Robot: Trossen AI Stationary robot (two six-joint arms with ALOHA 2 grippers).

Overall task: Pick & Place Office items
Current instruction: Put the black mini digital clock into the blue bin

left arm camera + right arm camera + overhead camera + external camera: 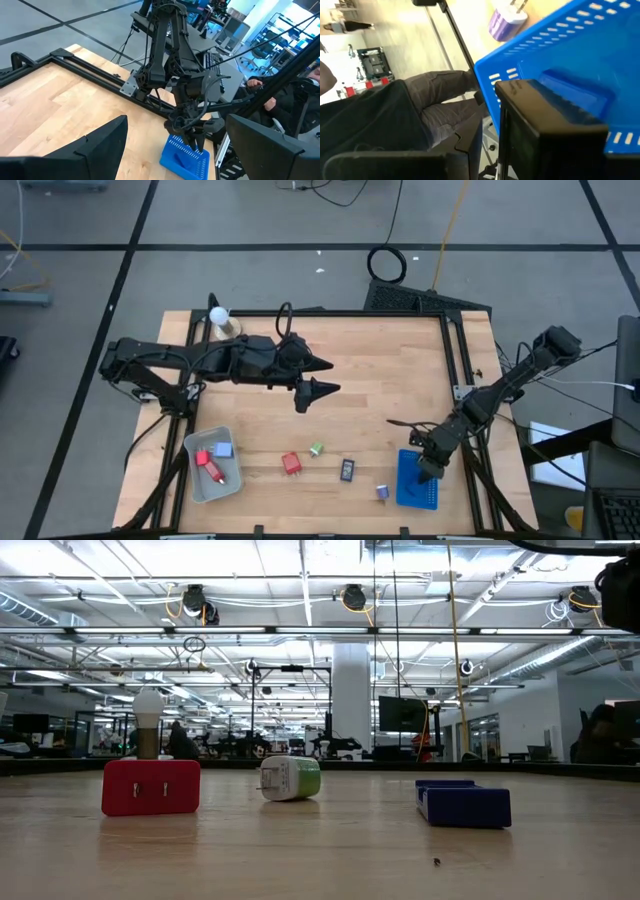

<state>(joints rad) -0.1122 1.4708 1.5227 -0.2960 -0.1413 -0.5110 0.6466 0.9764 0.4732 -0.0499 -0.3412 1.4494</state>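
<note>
My right gripper [428,472] is part open and empty above the blue tray [417,485], which stands at the near right with a blue block [575,92] lying in it. On the table near the front edge lie a red piece [291,463], a green-white bit [317,449], a black rectangle [347,469] and a purple bit [382,492]. The grey tray [192,448] at the near left holds red pieces [208,466] and a light-blue block [223,449]. My left gripper [335,377] hangs open and empty, high over the table's middle. My right gripper has no hold on the blue tray's wall [489,95], its fingers being over the tray. The fingers slant down from the table's far right. The tray's bottom [462,824] sits flat on the table.
A white ball on a wooden base [218,315] stands at the far left corner. A black frame [450,350] borders the tabletop. A seated person [435,105] is just beyond the table's right edge. Bare wood lies between the arms.
</note>
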